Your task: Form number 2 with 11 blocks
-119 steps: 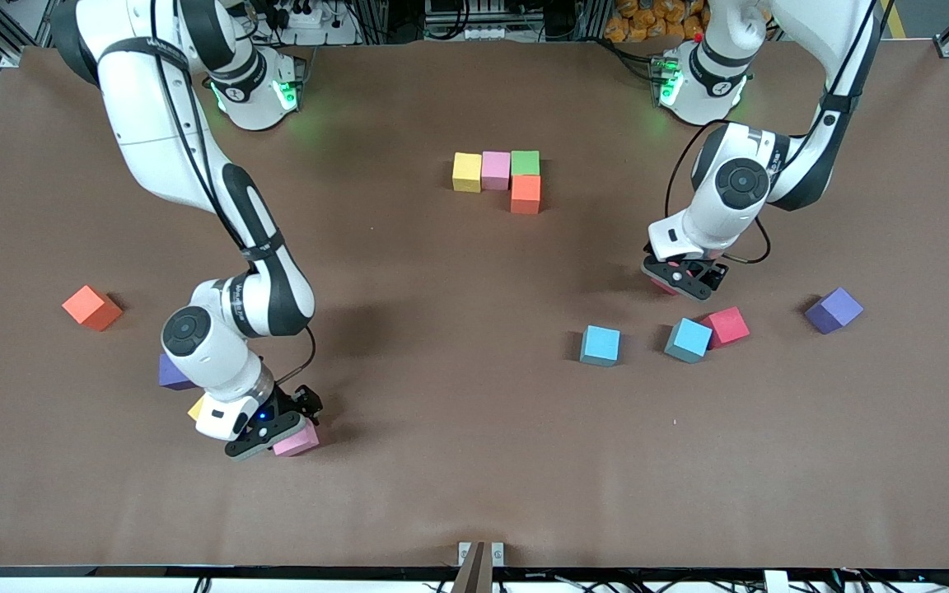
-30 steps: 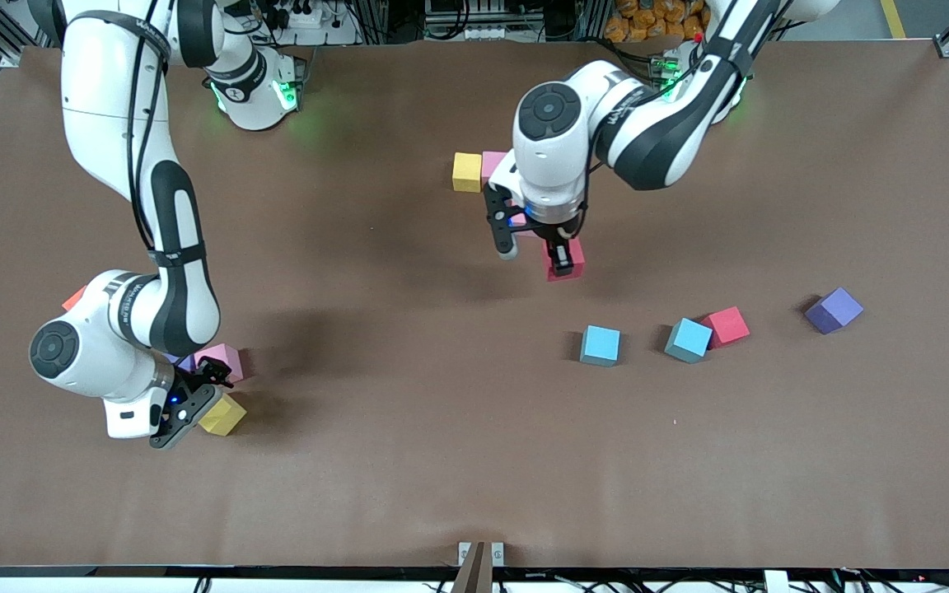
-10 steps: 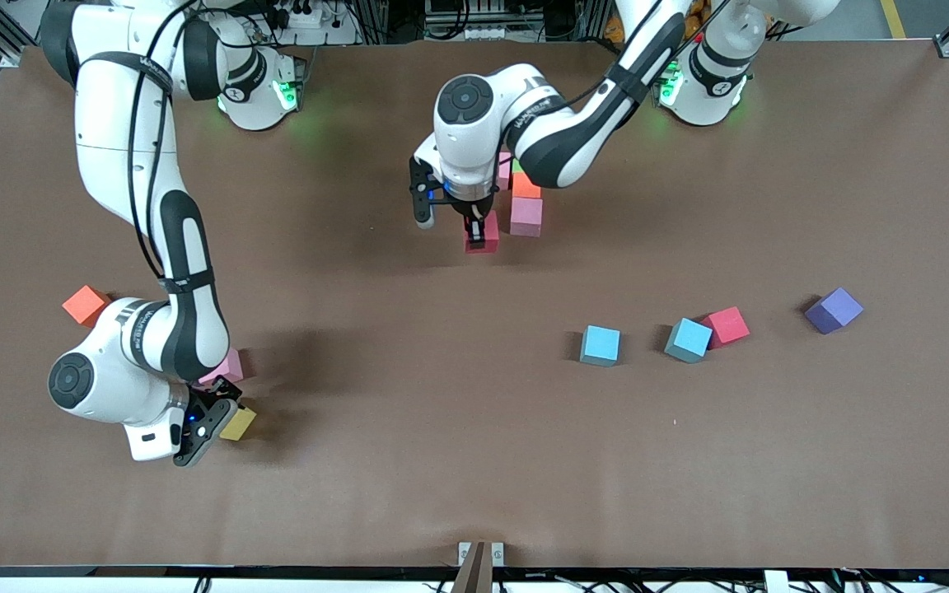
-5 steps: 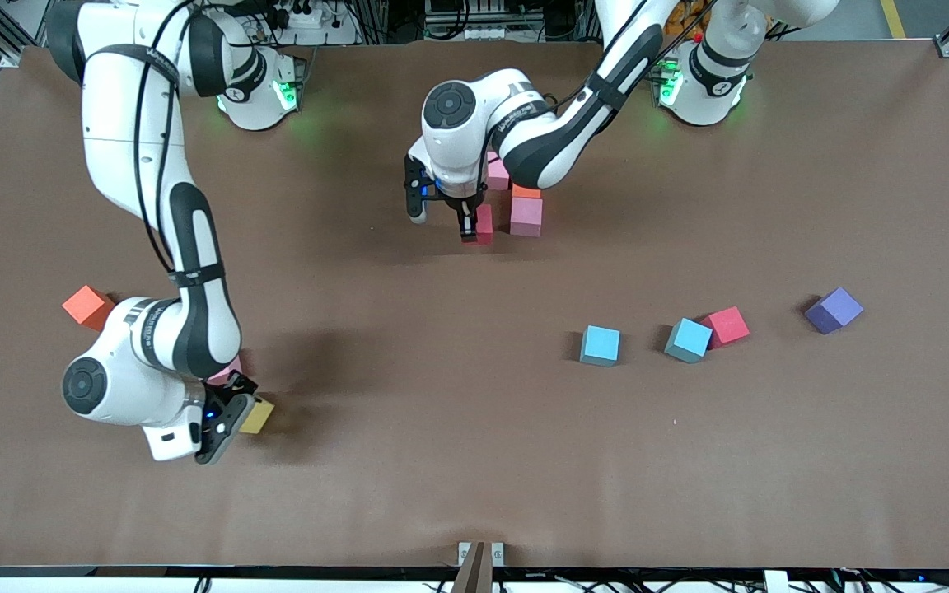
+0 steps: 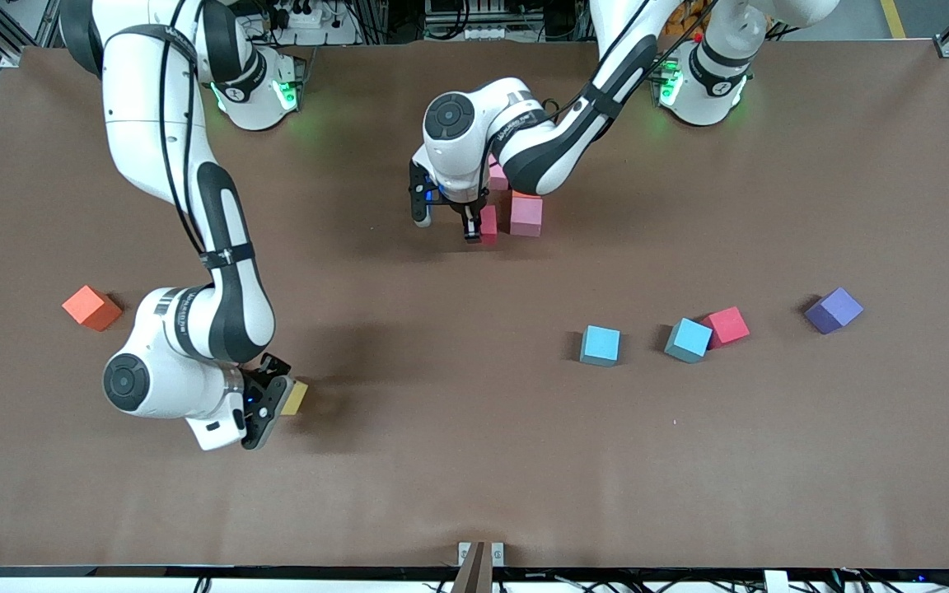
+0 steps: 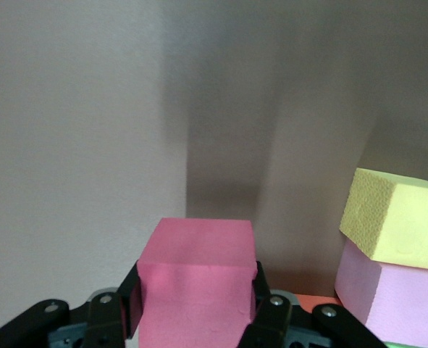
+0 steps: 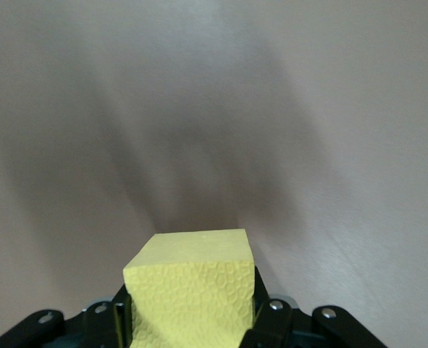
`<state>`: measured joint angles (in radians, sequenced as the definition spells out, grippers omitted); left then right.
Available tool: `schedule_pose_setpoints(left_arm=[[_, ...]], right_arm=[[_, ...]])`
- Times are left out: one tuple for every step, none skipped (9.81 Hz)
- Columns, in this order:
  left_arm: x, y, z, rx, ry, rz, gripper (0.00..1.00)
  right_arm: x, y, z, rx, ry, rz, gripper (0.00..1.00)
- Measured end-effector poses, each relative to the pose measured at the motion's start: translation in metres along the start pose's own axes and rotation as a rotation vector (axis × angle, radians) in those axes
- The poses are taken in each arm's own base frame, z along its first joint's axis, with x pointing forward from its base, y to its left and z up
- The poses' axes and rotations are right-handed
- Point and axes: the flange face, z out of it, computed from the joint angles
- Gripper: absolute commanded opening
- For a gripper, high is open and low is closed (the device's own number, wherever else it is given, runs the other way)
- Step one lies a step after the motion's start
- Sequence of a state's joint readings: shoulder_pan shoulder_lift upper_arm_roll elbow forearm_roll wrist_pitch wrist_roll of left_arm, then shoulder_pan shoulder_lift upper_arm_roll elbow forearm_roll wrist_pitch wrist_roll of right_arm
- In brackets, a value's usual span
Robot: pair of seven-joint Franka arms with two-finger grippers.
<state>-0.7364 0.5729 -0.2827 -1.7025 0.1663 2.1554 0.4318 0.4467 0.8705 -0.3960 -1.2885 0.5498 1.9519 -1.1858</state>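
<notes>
Brown tabletop [image 5: 474, 461] carries a partial figure near its edge by the robots' bases. The left claw [image 5: 469, 221] grips a crimson block [image 5: 488, 224], low and just beside the pink block [image 5: 525, 216] that ends the figure, on the side toward the right arm's end; that arm reaches across, wrist pointing down. The right claw [image 5: 273, 402] grips a yellow block [image 5: 294, 398], forearm bent low, well apart from the figure. Loose blocks remain: 2 blue [image 5: 600, 344], 1 orange [image 5: 91, 307], 1 crimson, 1 purple.

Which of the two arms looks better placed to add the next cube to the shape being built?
Probably the left. Its tool holds a crimson cube right beside the pink cube at the figure. The right tool grips a yellow cube well away from the figure, nearer the front camera.
</notes>
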Motion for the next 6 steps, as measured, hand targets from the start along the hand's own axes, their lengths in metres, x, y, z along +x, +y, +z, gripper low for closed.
schedule_pose_setpoints(left_arm=[[0.001, 0.003, 0.005, -0.001, -0.009, 0.008, 0.00], [0.001, 0.005, 0.007, -0.001, -0.014, 0.013, 0.00], [0.001, 0.005, 0.008, 0.004, -0.017, 0.019, 0.00], [0.001, 0.006, 0.008, 0.013, -0.021, 0.028, 0.00], [0.002, 0.008, 0.008, 0.018, -0.024, 0.035, 0.00], [0.003, 0.010, 0.009, 0.018, -0.026, 0.039, 0.00]], right_arm=[[0.005, -0.008, 0.000, 0.028, -0.010, 0.003, 0.19], [0.014, -0.018, -0.002, 0.048, -0.017, -0.005, 0.19], [0.023, -0.028, -0.008, 0.057, -0.017, -0.017, 0.19], [0.030, -0.037, -0.017, 0.070, -0.017, -0.028, 0.22], [0.035, -0.045, -0.028, 0.082, -0.014, -0.038, 0.22], [0.038, -0.051, -0.039, 0.083, -0.005, -0.044, 0.21]])
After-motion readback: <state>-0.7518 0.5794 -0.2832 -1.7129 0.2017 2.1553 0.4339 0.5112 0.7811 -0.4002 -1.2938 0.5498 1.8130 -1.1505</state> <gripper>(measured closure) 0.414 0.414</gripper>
